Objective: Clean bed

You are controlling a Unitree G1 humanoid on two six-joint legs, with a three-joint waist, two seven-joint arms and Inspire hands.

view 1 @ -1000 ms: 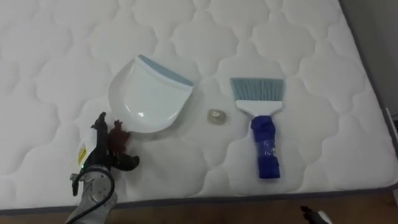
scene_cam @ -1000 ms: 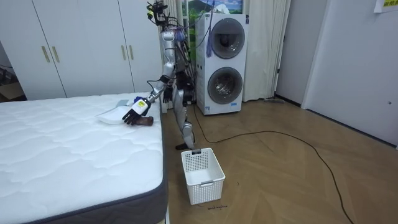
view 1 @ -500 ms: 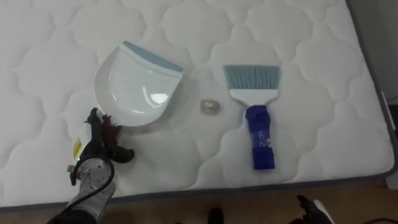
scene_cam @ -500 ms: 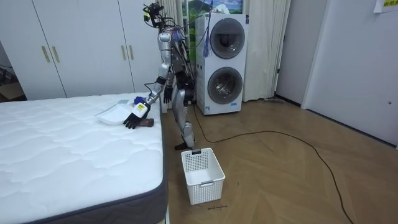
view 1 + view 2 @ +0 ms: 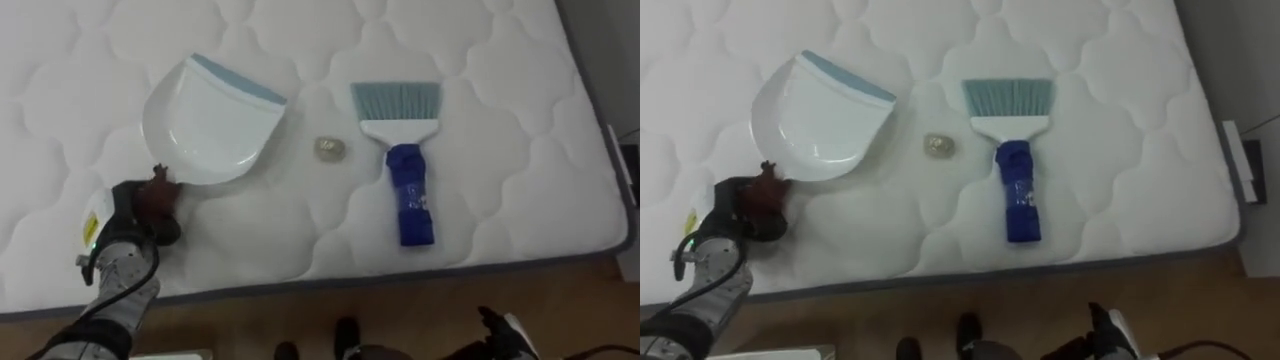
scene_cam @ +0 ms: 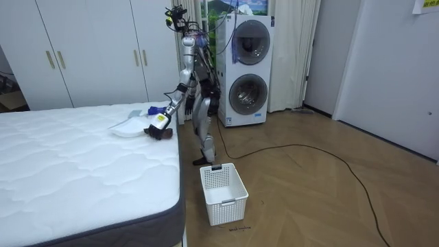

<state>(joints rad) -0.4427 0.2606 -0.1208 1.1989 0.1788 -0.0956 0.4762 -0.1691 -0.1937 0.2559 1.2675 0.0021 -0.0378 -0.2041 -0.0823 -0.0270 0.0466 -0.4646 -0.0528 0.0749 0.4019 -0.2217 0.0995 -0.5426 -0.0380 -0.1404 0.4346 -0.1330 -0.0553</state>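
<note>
White quilted bed [image 5: 480,60] spreads before us, and we stand at its near edge. Our left robot hand [image 5: 125,218] rests by that edge, toward the left, fingers closing round the dark red handle [image 5: 160,192] of the white dustpan [image 5: 205,125]. The pan lies just beyond the hand, blue lip turned away. Right of it, apart, lies a small crumpled scrap [image 5: 330,149], then the blue-handled brush [image 5: 407,160], bristles toward the far edge. Our right robot hand [image 5: 503,333] shows below the near edge; it is open.
</note>
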